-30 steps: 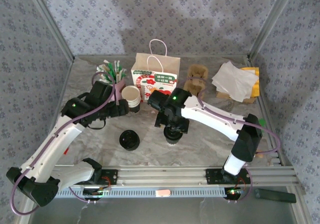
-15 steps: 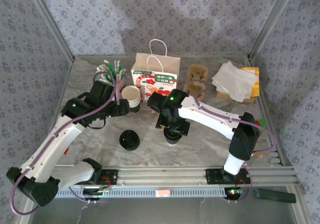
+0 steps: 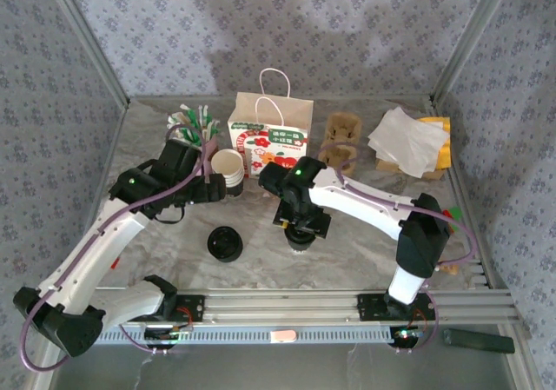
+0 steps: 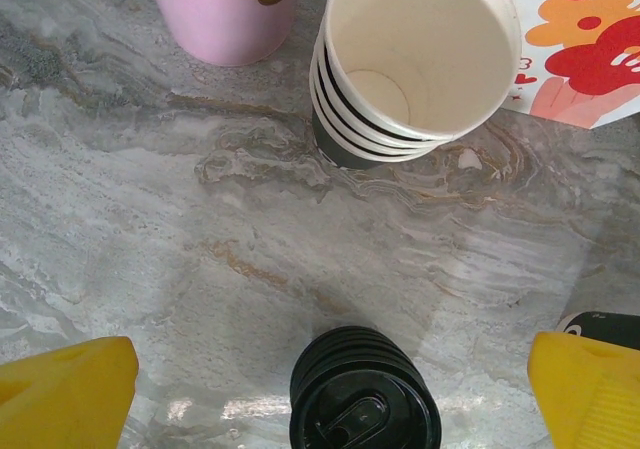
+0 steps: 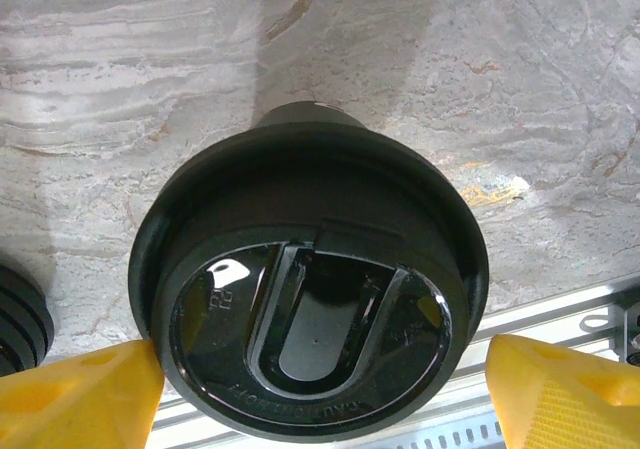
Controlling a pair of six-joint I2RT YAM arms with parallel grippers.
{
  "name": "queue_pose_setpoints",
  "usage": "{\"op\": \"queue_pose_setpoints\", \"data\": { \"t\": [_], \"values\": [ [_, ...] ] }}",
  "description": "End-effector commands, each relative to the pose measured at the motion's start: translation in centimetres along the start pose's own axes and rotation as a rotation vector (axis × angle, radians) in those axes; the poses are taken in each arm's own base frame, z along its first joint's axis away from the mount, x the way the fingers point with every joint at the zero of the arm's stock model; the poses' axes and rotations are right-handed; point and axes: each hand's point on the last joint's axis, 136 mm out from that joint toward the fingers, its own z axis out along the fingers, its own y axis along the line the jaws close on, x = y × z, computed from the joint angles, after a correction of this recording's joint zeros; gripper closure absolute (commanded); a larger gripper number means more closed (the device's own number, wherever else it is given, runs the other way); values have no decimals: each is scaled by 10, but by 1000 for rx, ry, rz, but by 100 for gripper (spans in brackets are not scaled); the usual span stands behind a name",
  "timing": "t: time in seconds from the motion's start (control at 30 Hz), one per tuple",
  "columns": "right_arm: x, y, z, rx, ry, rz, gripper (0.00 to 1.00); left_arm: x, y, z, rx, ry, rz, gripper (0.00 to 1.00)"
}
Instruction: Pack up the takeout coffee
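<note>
The takeout coffee (image 3: 300, 241), a dark cup under a round black lid (image 5: 310, 309), stands upright on the marble table near the front middle. My right gripper (image 3: 301, 225) hangs straight over it, open, with the yellow fingers (image 5: 95, 394) on either side of the lid. The left finger is at the lid's rim and the right finger stands a small gap away from it. My left gripper (image 3: 217, 186) is open and holds nothing, hovering above bare table (image 4: 200, 269) between the stacked cups and the lids.
A stack of lidless cups (image 3: 229, 168) sits by the printed paper bag (image 3: 270, 138). A pile of black lids (image 3: 224, 243) lies left of the coffee. A pink holder with stirrers (image 3: 195, 125), cardboard carriers (image 3: 340, 138) and napkins (image 3: 408, 142) line the back.
The right gripper has narrowed slightly around the lid and its arm has come down a little. The left arm has stayed in place.
</note>
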Motion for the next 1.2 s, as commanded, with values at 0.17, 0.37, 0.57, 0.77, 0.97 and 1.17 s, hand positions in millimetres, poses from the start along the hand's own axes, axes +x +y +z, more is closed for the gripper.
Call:
{"op": "queue_pose_setpoints", "data": {
  "t": [0.17,0.37,0.57,0.77,0.97,1.17],
  "values": [
    [-1,-7,9,37,14,28,20,-6,-7,0,23,-5,19,0],
    [0,-9,12,41,23,31,21,-7,-7,-1,24,-7,20,0],
    [-3,-16,12,63,13,40,22,-6,-7,0,22,-6,25,0],
    [-6,-29,9,88,-4,81,25,-8,-7,-1,23,-12,29,0],
    [-12,-45,12,105,-3,137,26,-9,-7,-1,20,-11,35,0],
    [-31,-72,5,137,-40,184,26,-8,-5,-2,13,-15,39,0]
  ]
}}
